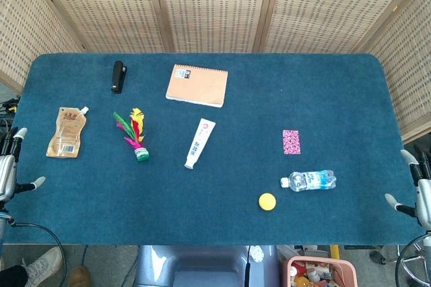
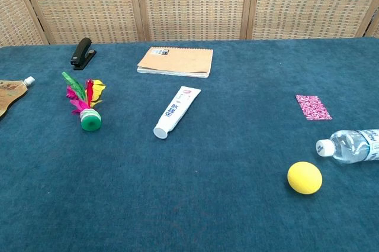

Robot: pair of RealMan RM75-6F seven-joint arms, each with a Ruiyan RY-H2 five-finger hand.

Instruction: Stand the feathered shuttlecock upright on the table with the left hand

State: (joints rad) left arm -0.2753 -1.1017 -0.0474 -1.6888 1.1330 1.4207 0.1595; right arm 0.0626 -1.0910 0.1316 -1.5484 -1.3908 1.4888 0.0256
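Observation:
The feathered shuttlecock (image 1: 135,137) lies on its side on the blue table, left of centre. Its green base (image 1: 142,155) points toward me and its red, yellow and green feathers fan toward the far left. The chest view shows the shuttlecock (image 2: 86,105) at the left, base nearest. My left hand (image 1: 10,166) hangs off the table's left edge, fingers apart and holding nothing, well to the left of the shuttlecock. My right hand (image 1: 414,189) is off the right edge, fingers spread and empty. Neither hand appears in the chest view.
A brown pouch (image 1: 66,132) lies left of the shuttlecock and a white tube (image 1: 200,143) to its right. A black stapler (image 1: 118,75) and notebook (image 1: 197,85) sit at the back. On the right are a pink card (image 1: 291,141), water bottle (image 1: 310,180) and yellow ball (image 1: 267,201).

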